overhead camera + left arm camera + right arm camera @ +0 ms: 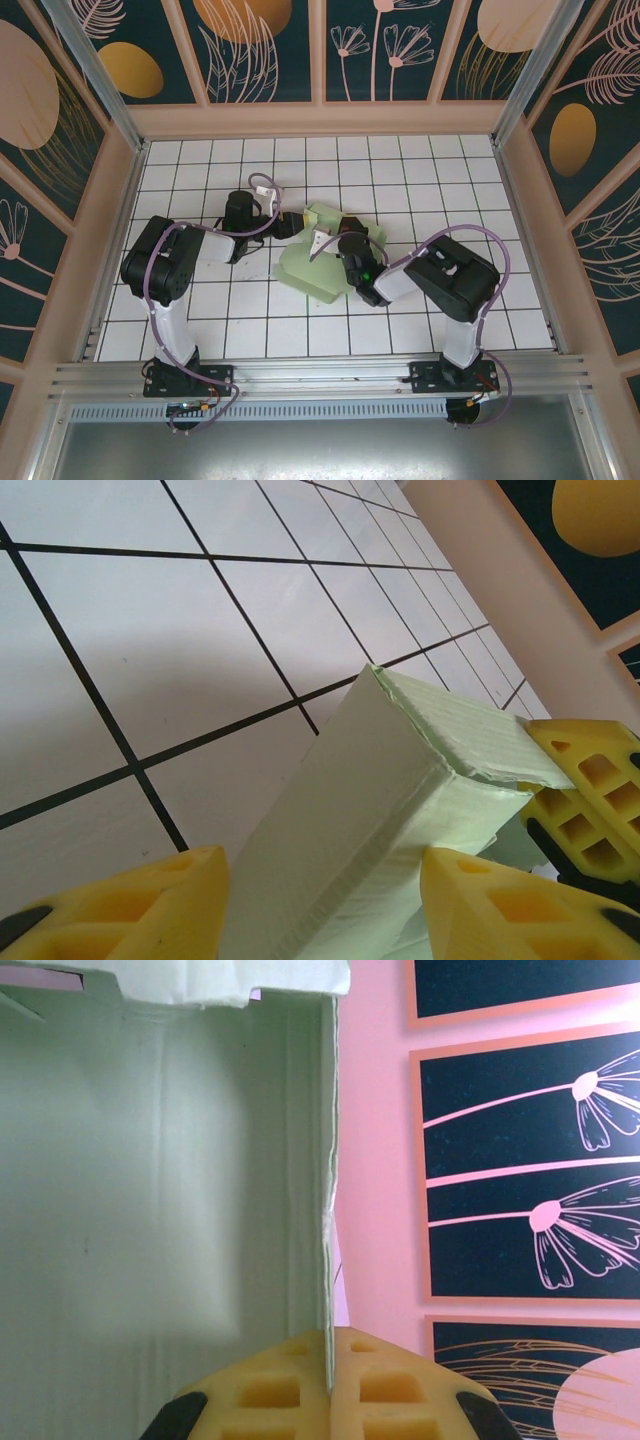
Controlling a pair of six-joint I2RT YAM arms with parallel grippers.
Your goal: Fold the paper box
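Note:
The pale mint-green paper box [312, 268] lies half folded on the tiled table between both arms. My right gripper [342, 245] is shut on a thin upright wall of the box [150, 1210], and the card's edge runs straight down between its yellow fingers [270, 1390]. From the left, my left gripper [292, 228] is open, its yellow fingers [120, 910] standing wide on either side of a raised, folded wall of the box [370, 780]. A right gripper finger [590, 800] shows just behind that wall.
The white tiled table [450, 180] is ringed by a pink rim and dark flower-patterned panels [260, 40]. Free tiles lie behind the box and on both sides. The arm bases sit on a metal rail [320, 375] at the near edge.

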